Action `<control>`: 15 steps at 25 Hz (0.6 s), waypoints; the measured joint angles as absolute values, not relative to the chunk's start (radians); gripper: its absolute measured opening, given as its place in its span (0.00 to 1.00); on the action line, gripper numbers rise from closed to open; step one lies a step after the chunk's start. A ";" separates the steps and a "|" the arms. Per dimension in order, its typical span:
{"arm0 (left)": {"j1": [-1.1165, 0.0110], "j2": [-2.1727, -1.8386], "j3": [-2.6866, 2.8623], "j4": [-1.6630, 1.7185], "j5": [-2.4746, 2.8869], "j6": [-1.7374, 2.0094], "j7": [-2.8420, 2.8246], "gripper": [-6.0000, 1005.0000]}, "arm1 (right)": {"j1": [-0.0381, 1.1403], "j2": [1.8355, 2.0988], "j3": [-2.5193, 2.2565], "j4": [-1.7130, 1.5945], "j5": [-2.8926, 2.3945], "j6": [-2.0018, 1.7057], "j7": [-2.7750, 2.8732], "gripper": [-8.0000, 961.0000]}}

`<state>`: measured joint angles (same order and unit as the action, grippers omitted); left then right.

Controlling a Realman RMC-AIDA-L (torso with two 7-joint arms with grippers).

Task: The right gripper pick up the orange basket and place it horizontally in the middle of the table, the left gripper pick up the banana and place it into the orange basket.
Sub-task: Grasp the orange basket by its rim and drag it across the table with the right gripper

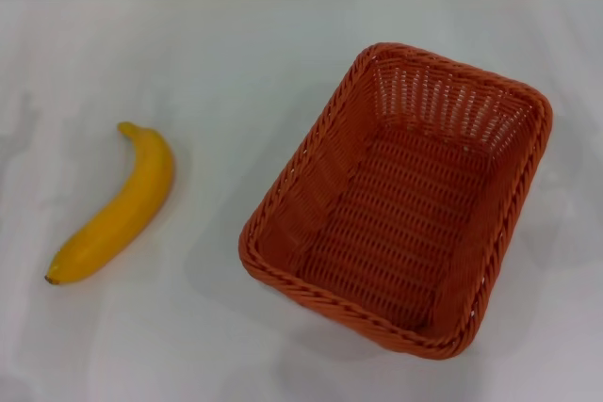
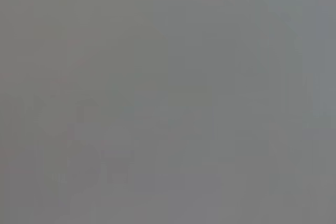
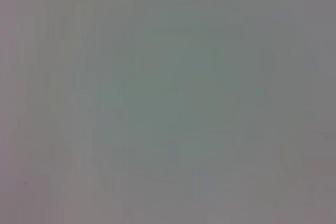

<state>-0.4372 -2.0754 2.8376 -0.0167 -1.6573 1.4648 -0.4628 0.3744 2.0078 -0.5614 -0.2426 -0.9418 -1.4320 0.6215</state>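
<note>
On the white table (image 1: 217, 63), which fills almost the whole head view, only two things lie, and neither arm shows there. Both wrist views give just a flat grey field with nothing to recognise in it, so the pose of the arms cannot be read from any view. The left gripper and the right gripper are both out of sight, and whether their fingers are spread, closed or holding something I cannot tell.

Largest of the two things is the orange basket (image 1: 400, 197). It stands upright on its bottom on the right half of the table, with its opening facing up. Its long side does not run straight across the view; it is turned at an angle, so that one short end points toward the far right and the other toward the near edge. Its woven floor and sloping walls are bare, and the braided rim goes round the whole top.

Smaller is the banana (image 1: 118, 211), which lies flat on the left half of the table, well apart from the basket, with bare table between them. It is also at an angle: one end points to the far side, the other, with a small dark tip, to the near left. Its curve bulges toward the basket.
</note>
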 joint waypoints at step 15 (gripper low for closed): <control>-0.434 -2.075 2.834 -0.018 -1.661 1.463 -0.465 0.89 | 0.373 1.995 -0.652 -0.397 -0.999 -1.388 0.722 0.91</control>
<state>-0.4345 -2.0755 2.8340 -0.0184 -1.6614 1.4628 -0.4649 0.3728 1.9946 -0.6520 -0.3968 -0.9986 -1.3881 0.7224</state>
